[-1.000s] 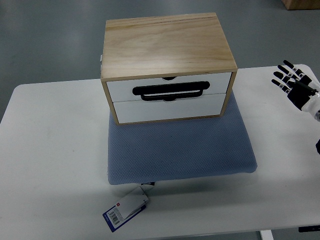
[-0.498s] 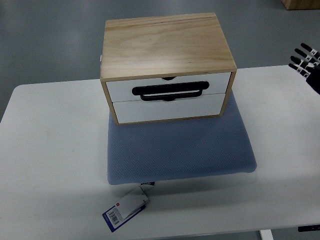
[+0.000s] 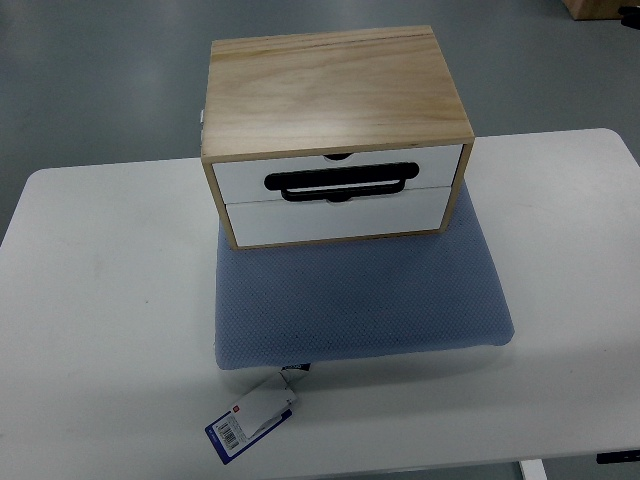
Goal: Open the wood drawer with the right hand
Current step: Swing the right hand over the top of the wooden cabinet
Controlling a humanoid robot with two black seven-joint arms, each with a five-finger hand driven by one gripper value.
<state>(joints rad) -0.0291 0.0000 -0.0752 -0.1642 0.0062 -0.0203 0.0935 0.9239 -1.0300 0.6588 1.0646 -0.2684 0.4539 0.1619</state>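
A small wooden drawer chest (image 3: 335, 135) sits at the far middle of a white table (image 3: 100, 330), its near edge resting on the far part of a blue-grey padded mat (image 3: 365, 300) that spreads toward the near side. The chest has a pale wood top and frame and two white drawer fronts, one above the other. Both drawers sit flush with the frame, closed. A black bar handle (image 3: 340, 182) runs across the upper drawer (image 3: 240, 178), with a small dark notch above it at the top edge of the front; the lower drawer (image 3: 335, 218) shows a plain white face with a small dark notch at its top edge.

A white and blue tag (image 3: 250, 418), printed with a barcode, lies on the table just beyond the mat's near left corner, tied to the mat by a short strap.

Neither robot hand appears over the table, so the state of the fingers cannot be told. Grey floor surrounds the table, and a corner of a brown box (image 3: 600, 8) shows at the far right.
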